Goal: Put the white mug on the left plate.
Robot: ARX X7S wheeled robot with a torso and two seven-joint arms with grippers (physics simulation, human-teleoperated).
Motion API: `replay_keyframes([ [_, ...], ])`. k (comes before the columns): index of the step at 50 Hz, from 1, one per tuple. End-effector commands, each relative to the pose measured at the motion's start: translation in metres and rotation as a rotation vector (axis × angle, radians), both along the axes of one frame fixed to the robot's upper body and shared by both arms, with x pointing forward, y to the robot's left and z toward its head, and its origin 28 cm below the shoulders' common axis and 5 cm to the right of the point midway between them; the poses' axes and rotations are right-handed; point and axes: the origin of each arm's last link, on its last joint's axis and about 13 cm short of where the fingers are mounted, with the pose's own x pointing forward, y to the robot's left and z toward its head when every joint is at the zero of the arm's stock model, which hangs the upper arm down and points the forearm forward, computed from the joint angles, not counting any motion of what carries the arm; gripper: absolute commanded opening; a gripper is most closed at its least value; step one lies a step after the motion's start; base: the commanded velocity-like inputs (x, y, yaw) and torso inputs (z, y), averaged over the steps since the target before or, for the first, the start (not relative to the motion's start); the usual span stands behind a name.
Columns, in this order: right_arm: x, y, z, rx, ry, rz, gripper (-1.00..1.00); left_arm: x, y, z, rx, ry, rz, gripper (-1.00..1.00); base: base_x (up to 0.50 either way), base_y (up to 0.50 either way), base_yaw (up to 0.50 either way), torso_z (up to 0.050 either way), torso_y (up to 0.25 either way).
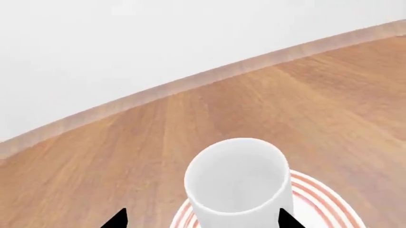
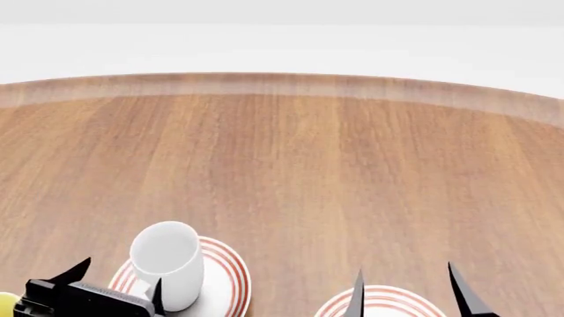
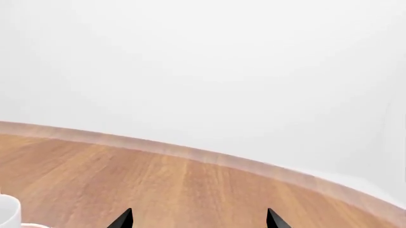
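The white mug (image 2: 168, 264) stands upright on the left plate (image 2: 224, 281), a white plate with red rings. Its handle is hidden. In the left wrist view the white mug (image 1: 238, 183) rises between the two black fingertips over the ringed left plate (image 1: 323, 197). My left gripper (image 1: 201, 219) is open: one tip is close by the mug's side, the other stands well apart from it. From the head view the left gripper (image 2: 119, 277) is beside the mug at the near left. My right gripper (image 2: 408, 287) hangs open over the right plate, holding nothing.
A second red-ringed plate (image 2: 384, 300) lies at the near right under the right gripper (image 3: 198, 218). A yellow object (image 2: 7, 304) peeks in at the bottom left corner. The wooden table (image 2: 291, 165) stretches far back to a curved edge.
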Motion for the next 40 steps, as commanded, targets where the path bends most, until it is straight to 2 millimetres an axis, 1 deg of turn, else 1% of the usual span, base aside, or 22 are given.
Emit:
replay_keyframes([
  [1,0.001,0.002,0.008,0.029,-0.043,-0.009,1.0,-0.014,-0.003,0.029,-0.022,-0.087,-0.022,1.0,0.0,0.0,0.0,0.0,0.0],
  [10,-0.006,0.004,0.023,0.046,-0.114,-0.01,1.0,-0.031,-0.004,0.058,-0.073,-0.207,-0.01,1.0,0.0,0.0,0.0,0.0,0.0],
  [13,-0.01,0.006,0.028,0.047,-0.135,-0.006,1.0,-0.042,-0.004,0.072,-0.103,-0.262,-0.011,1.0,0.0,0.0,0.0,0.0,0.0],
  [15,-0.011,0.006,0.03,0.047,-0.144,-0.005,1.0,-0.045,-0.004,0.075,-0.1,-0.286,-0.006,1.0,0.0,0.0,0.0,0.0,0.0],
  [19,-0.016,0.009,0.034,0.051,-0.163,0.001,1.0,-0.062,-0.005,0.088,-0.113,-0.341,-0.017,1.0,0.0,0.0,0.0,0.0,0.0],
  [24,-0.022,0.012,0.038,0.041,-0.176,0.021,1.0,-0.078,-0.007,0.101,-0.132,-0.401,-0.026,1.0,0.0,0.0,0.0,0.0,0.0],
  [31,-0.03,0.015,0.04,0.026,-0.184,0.037,1.0,-0.094,-0.01,0.111,-0.141,-0.456,-0.036,1.0,0.0,0.0,0.0,0.0,0.0],
  [40,-0.036,0.016,0.043,0.031,-0.203,0.044,1.0,-0.11,-0.012,0.115,-0.149,-0.492,-0.049,1.0,0.0,0.0,0.0,0.0,0.0],
])
